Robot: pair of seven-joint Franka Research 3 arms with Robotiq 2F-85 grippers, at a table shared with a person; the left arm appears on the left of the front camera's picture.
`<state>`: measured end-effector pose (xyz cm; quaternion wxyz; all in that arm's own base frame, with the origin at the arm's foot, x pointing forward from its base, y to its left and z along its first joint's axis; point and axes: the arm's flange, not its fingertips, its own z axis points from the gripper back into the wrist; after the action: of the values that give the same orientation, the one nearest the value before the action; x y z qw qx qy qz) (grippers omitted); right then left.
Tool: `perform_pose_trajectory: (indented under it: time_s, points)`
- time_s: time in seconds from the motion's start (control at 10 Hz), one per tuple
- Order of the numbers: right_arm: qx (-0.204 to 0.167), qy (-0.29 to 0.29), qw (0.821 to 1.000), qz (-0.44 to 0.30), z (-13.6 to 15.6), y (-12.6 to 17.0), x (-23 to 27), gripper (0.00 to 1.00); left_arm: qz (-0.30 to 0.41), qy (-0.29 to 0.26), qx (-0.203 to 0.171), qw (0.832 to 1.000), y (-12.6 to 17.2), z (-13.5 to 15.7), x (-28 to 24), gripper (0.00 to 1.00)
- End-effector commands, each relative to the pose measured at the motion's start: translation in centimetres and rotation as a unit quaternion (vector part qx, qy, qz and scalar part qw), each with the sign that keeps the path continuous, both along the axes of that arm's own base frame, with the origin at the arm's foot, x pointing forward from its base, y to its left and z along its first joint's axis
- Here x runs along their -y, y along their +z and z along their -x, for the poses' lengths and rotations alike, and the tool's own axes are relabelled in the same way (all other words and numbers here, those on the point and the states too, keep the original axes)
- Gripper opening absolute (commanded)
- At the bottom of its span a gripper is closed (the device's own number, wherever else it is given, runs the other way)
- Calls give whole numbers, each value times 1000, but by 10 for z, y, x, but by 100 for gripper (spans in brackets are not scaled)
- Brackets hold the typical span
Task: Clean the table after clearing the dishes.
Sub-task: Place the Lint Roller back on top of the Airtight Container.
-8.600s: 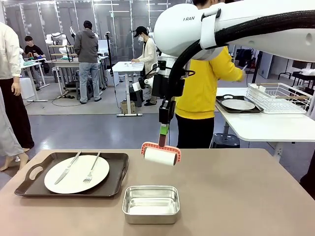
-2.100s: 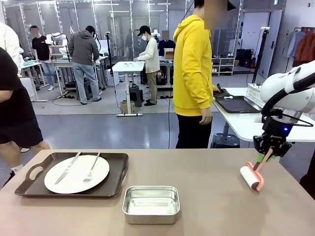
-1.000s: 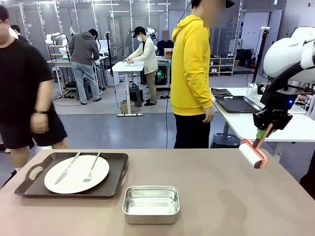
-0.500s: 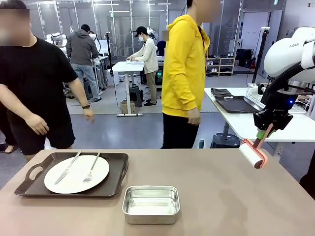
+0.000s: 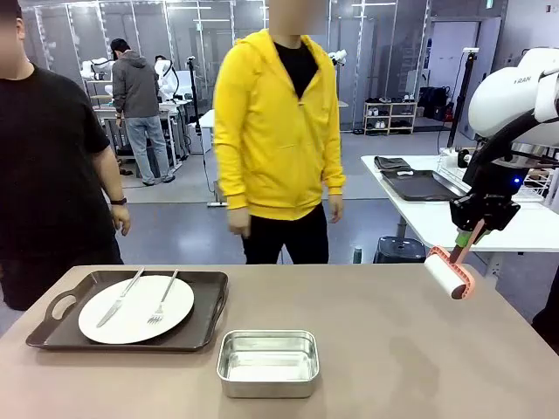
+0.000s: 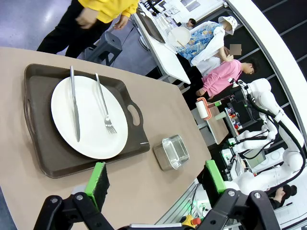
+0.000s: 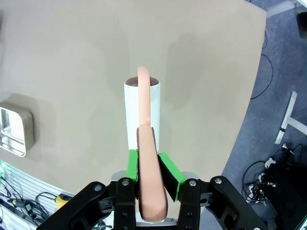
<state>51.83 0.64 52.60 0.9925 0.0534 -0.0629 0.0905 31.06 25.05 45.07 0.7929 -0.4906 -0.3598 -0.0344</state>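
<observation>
A: Where is the plate sitting?
B: The white dinner plate [image 5: 135, 310] lies on the dark brown tray [image 5: 210, 307] at the far left of the table [image 5: 393, 349]. A knife [image 5: 120, 297] and a fork [image 5: 162, 298] lie loose across it. A small steel tin [image 5: 266, 362] stands just right of the tray, near the front edge

A: And the claws?
B: The left gripper [image 6: 157, 176] is off to the side of that tray with its jaws spread wide and nothing between them. The right gripper [image 5: 467, 234] is clamped on the pink handle of a lint roller [image 5: 448, 275], over the far right part of the table. The roll appears lifted off the top

A: How would the tray handle?
B: Stiff, I'd judge, with most of its weight under the plate. The plate looks ceramic, so breakable, and its glazed face would let the cutlery slide if the tray tips. I'd take it by the cut-out handle [image 5: 45, 316] at its left end, or by the rim, keep it level, and not pinch the plate itself

A: And the roller?
B: Probably light, with a tacky paper roll, and the hold on its handle looks sound. The matte top is smooth, so it should roll easily once the dishes are off. A person in a yellow hoodie [image 5: 275, 131] stands at the far side, near the tray
</observation>
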Motion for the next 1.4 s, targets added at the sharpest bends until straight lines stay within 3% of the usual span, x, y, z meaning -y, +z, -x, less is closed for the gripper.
perform_pose_trajectory:
  time_s: [0.0, 0.1, 0.3, 0.6, 0.8, 1.1, 1.3]
  points:
    - [0, 0, 1000, 0, 0, 0, 0, 23, 5, -1, 7, 1000, 2, 2, -1, 100]
    - [-9, 109, 992, -64, 14, 18, -16, 23, 5, -1, 7, 1000, 2, 2, -1, 100]
    - [-6, 271, 961, -52, 34, 39, -89, 23, 5, -1, 7, 1000, 2, 2, -1, 100]
    - [-31, 465, 884, -13, 64, 40, -198, 23, 5, -1, 7, 1000, 2, 2, -1, 100]
    - [-40, 550, 834, 25, 78, 36, -272, 23, 5, -1, 7, 1000, 2, 2, -1, 100]
    - [-11, 636, 769, 60, 77, 19, -353, 23, 5, -1, 7, 1000, 2, 2, -1, 100]
    - [-23, 643, 763, 51, 65, -1, -377, 23, 5, -1, 7, 1000, 2, 2, -1, 100]
